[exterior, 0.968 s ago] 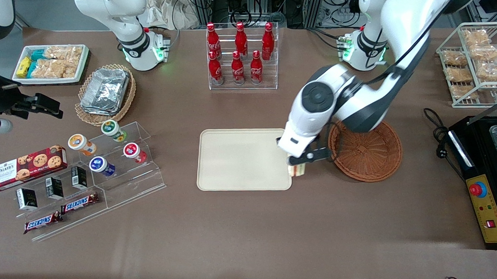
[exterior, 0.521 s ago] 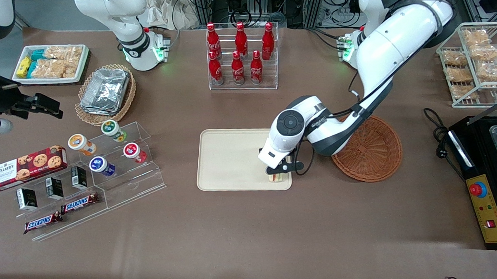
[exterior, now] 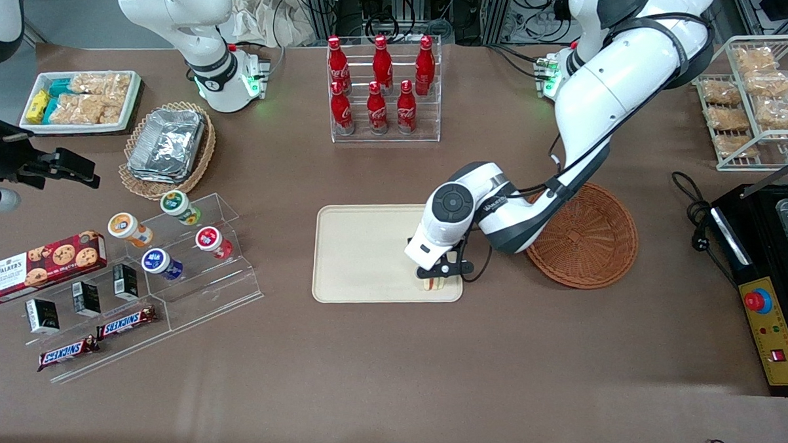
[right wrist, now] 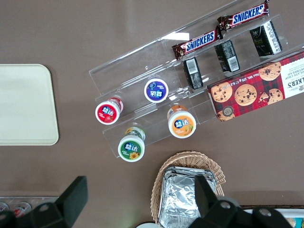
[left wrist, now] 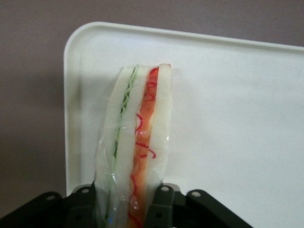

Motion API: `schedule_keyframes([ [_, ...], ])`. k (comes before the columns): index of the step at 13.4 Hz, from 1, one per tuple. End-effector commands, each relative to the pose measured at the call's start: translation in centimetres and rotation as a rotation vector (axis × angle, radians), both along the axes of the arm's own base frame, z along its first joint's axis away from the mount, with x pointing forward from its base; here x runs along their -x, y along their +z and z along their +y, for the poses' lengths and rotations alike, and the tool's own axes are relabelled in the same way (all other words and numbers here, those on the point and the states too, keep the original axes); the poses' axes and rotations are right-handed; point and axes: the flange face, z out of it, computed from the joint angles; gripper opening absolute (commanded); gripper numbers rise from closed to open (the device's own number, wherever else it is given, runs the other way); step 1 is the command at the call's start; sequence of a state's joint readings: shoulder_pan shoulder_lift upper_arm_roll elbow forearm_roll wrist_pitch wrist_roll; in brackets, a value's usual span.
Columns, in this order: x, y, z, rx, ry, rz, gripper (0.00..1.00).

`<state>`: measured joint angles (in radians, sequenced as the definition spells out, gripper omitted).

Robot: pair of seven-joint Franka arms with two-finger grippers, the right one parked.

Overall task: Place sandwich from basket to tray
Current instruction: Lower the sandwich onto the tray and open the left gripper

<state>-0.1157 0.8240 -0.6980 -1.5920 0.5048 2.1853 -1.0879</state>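
My left gripper (exterior: 436,277) is shut on the sandwich (exterior: 434,284), a plastic-wrapped wedge of pale bread with green and orange-red filling. It holds the wedge over the cream-beige tray (exterior: 366,253), at the tray's corner nearest the front camera and toward the basket. In the left wrist view the sandwich (left wrist: 137,142) stands on edge between the gripper's fingers (left wrist: 161,204) just above the tray (left wrist: 237,118); whether it touches the tray I cannot tell. The reddish-brown wicker basket (exterior: 590,238) stands beside the tray toward the working arm's end, with nothing in it.
A rack of red cola bottles (exterior: 382,90) stands farther from the camera than the tray. A clear stepped stand with cups and snack bars (exterior: 163,266), a tan basket of foil containers (exterior: 167,145) and a cookie box (exterior: 38,265) lie toward the parked arm's end. A black control box (exterior: 768,287) sits beside the basket.
My gripper carried the sandwich from between the basket and the tray's edge to over the tray's near corner, then shifted slightly further onto the tray and lower.
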Motion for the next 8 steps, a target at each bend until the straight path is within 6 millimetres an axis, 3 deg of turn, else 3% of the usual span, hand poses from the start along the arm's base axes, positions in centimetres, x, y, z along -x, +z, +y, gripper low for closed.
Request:
schedule_keyframes([
  [1, -0.5, 0.6, -0.4, -0.014, 0.002, -0.027, 1.00],
  [6, -0.8, 1.5, 0.2, -0.039, 0.004, -0.021, 1.00],
  [8, -1.2, 4.0, 0.8, -0.080, 0.012, -0.021, 1.00],
])
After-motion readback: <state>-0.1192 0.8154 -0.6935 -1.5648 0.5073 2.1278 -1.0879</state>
